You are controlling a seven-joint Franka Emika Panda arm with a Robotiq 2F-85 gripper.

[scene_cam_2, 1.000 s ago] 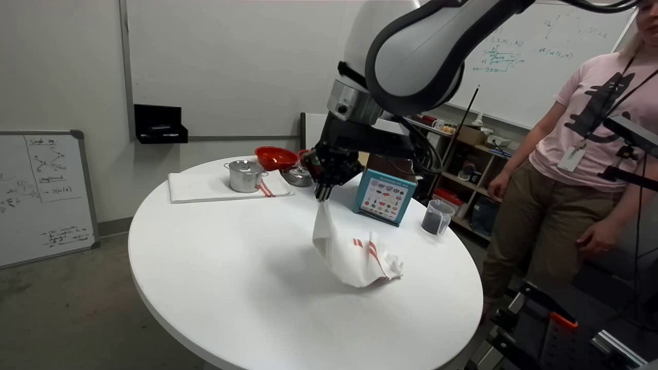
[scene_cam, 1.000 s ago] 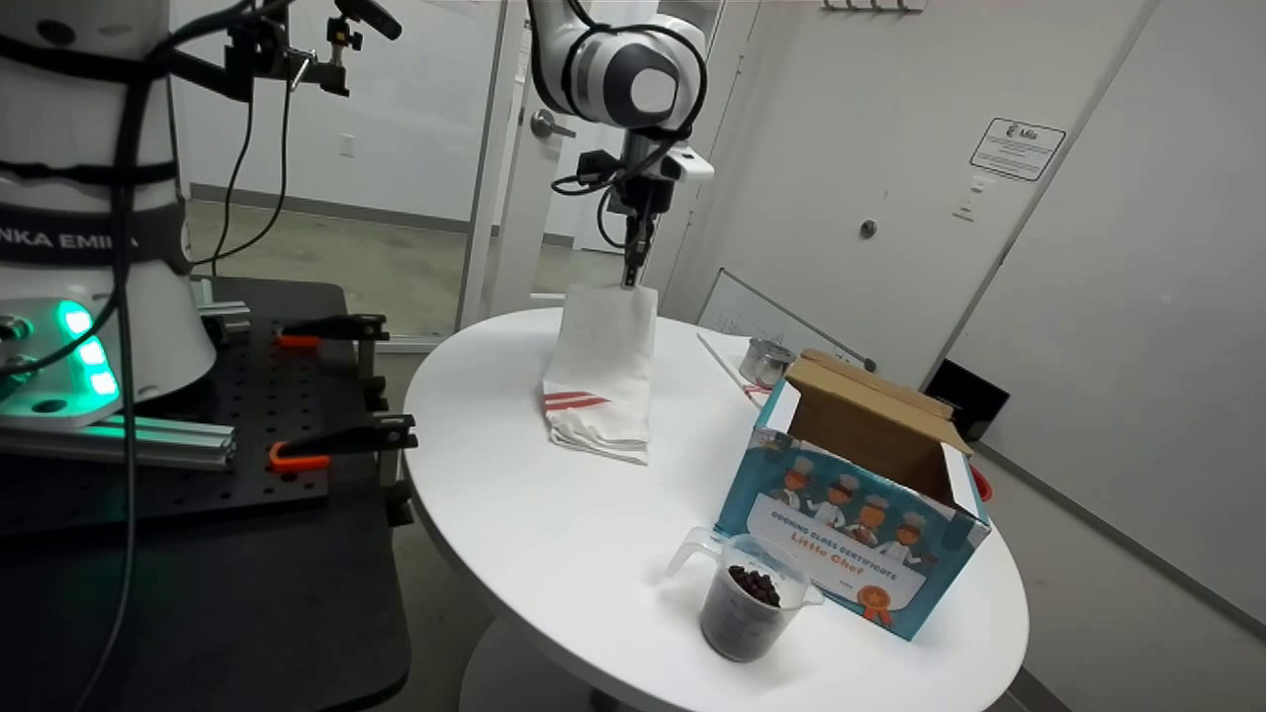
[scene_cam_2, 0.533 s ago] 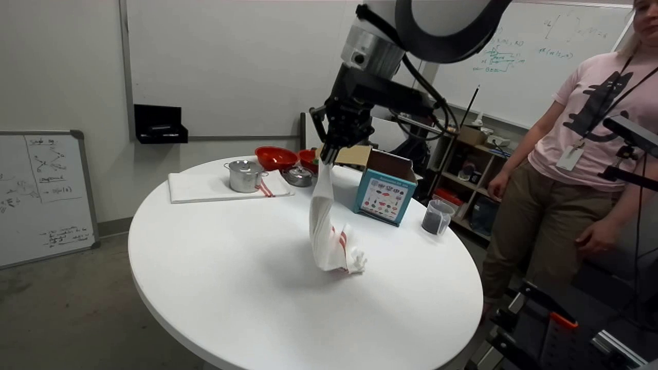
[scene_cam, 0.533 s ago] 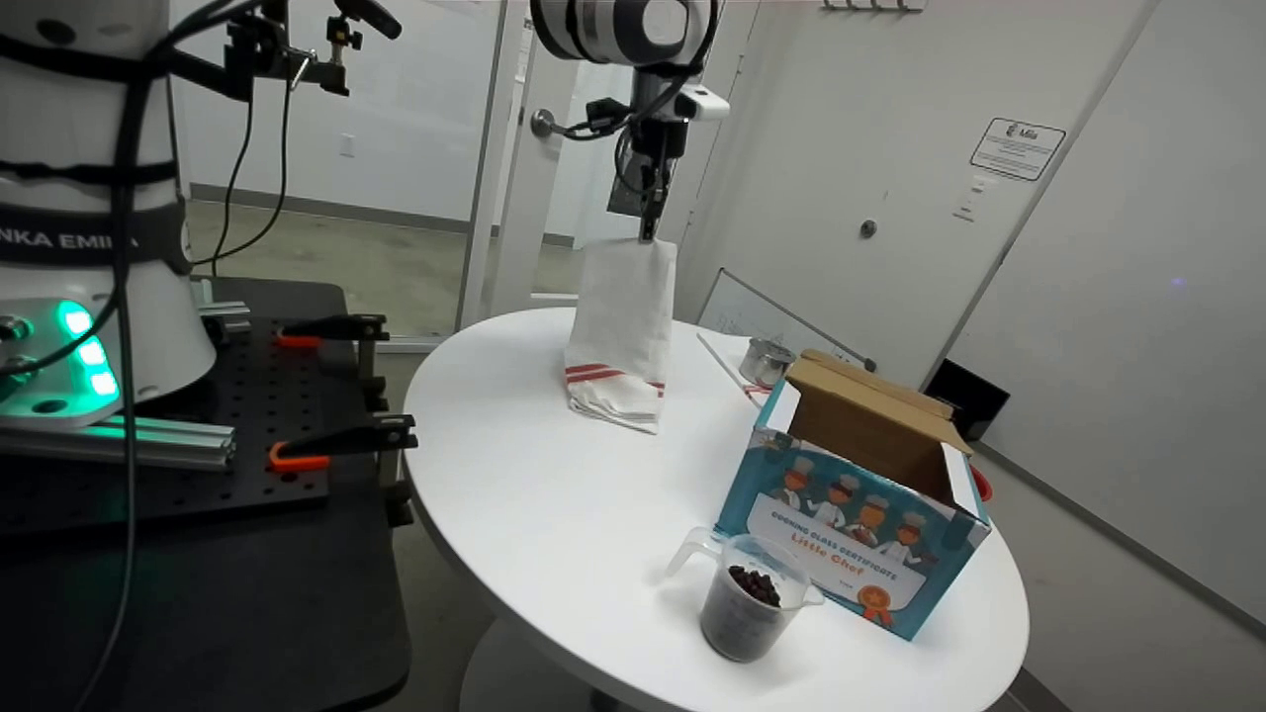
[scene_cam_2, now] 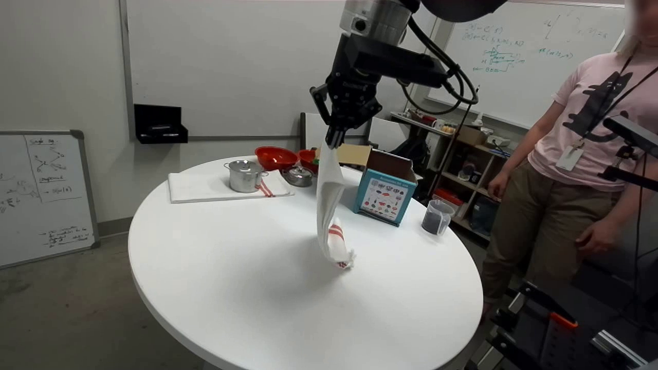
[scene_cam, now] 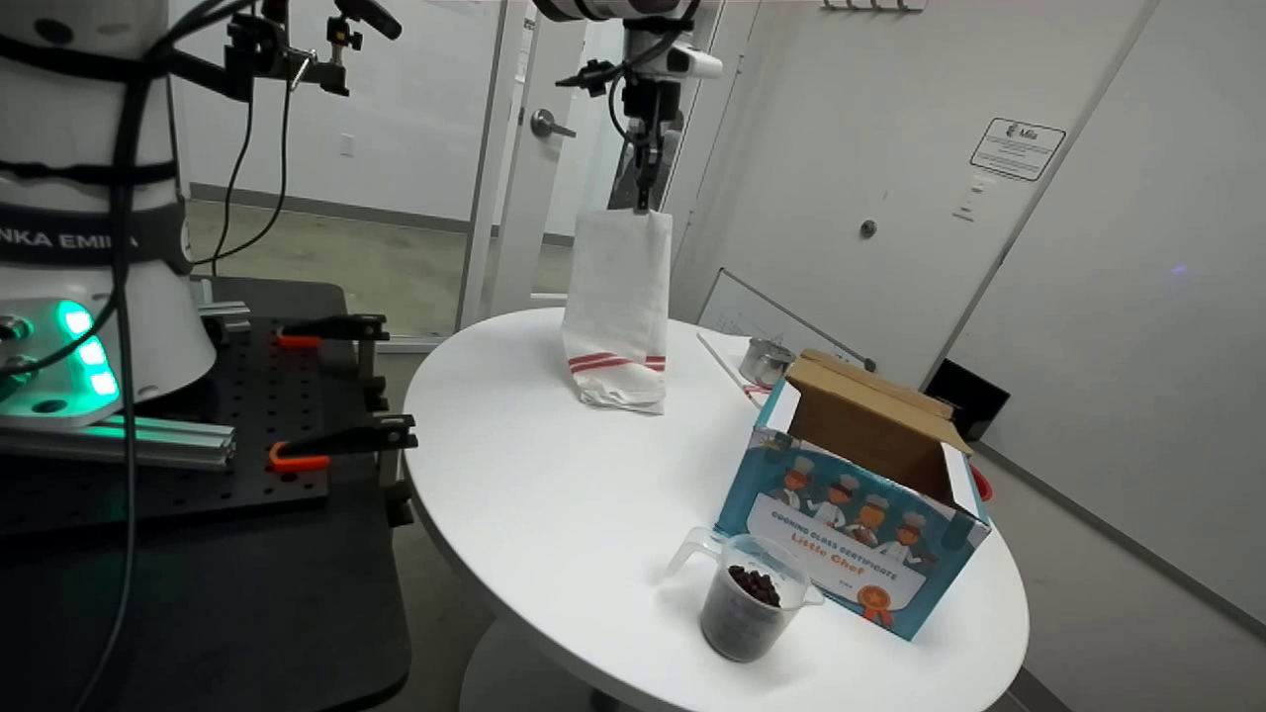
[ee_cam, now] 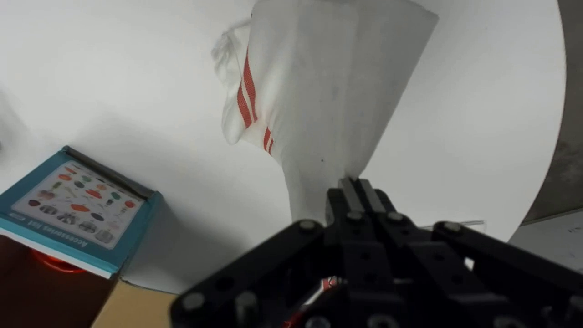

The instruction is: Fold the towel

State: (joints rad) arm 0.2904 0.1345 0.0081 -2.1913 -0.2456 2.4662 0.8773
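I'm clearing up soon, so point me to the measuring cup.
In an exterior view, the measuring cup stands on the right side of the round white table, near its edge, with the blue box just left of it.

Free tabletop (scene_cam: 697, 430) between towel (scene_cam: 618, 292) and box (scene_cam: 851, 539)

round white table (scene_cam: 514, 475) above grey floor (scene_cam_2: 77, 308); wall-mounted whiteboard (scene_cam_2: 231, 67) and open shelving unit (scene_cam_2: 469, 186) beyond; glazed partition (scene_cam: 396, 148) beside lever-handled door (scene_cam: 529, 208).
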